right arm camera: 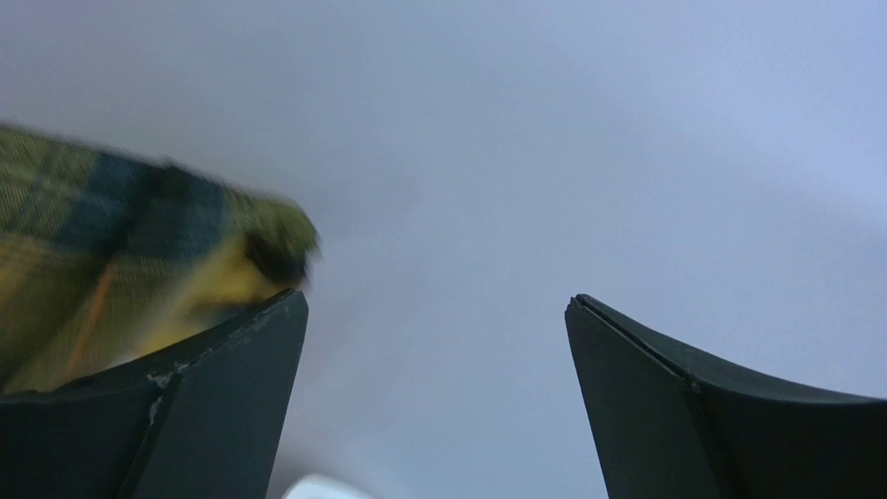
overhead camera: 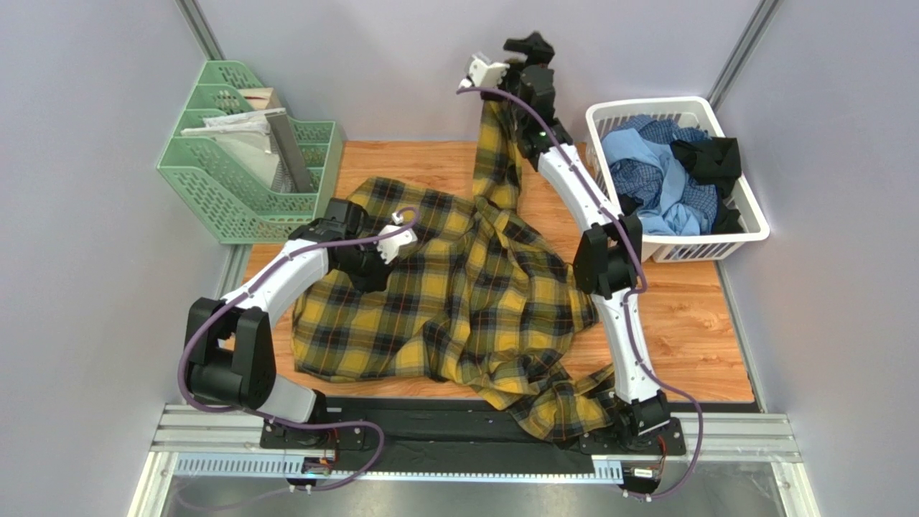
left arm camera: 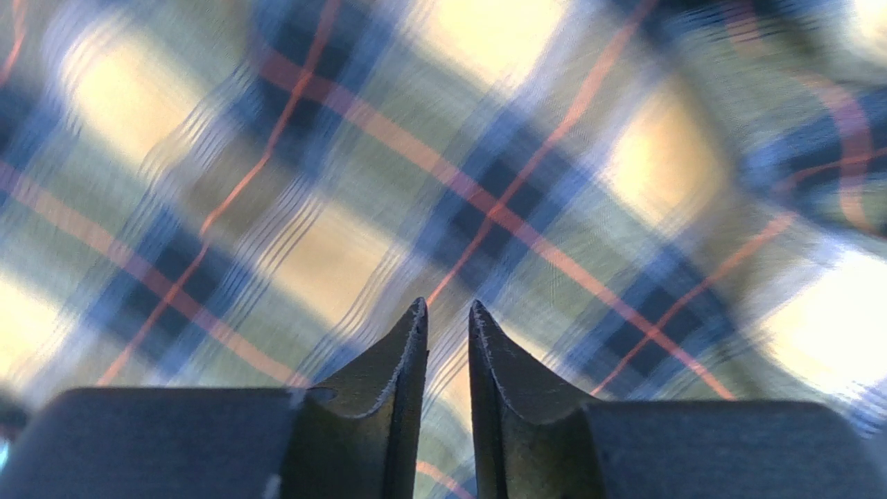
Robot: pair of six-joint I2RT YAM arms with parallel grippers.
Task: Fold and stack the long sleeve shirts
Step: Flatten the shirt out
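Plaid shirt (overhead camera: pixel 464 291): soft, light flannel, limp enough to sag and crease wherever unsupported, unlikely to slip on its napped weave, not fragile apart from the buttons. Lies rumpled over most of the bench (overhead camera: pixel 690 323), close under the left fingers (left arm camera: pixel 406 364), with one long strip of it, likely a sleeve, drawn up to the right fingers (right arm camera: pixel 229 353). Best taken at a seam, cuff, collar or hem, where doubled cloth gives a firm pinch; a grab at mid-panel probably only bunches it.

Left fingers parted by a narrow slit, tips aimed down at the cloth, nothing seen pinched between them. Left arm bent low, elbow out, wrist reaching in over the near part of the heap.

Right fingers spread wide, with bare wall showing in the gap. Yellow cloth rests against the outer side of one finger, draped rather than gripped. Right arm stretched tall and far back, wrist high above the bench.

Other shirts (overhead camera: pixel 647 172) heaped in a white basket (overhead camera: pixel 744 232), well apart from both sets of fingers.
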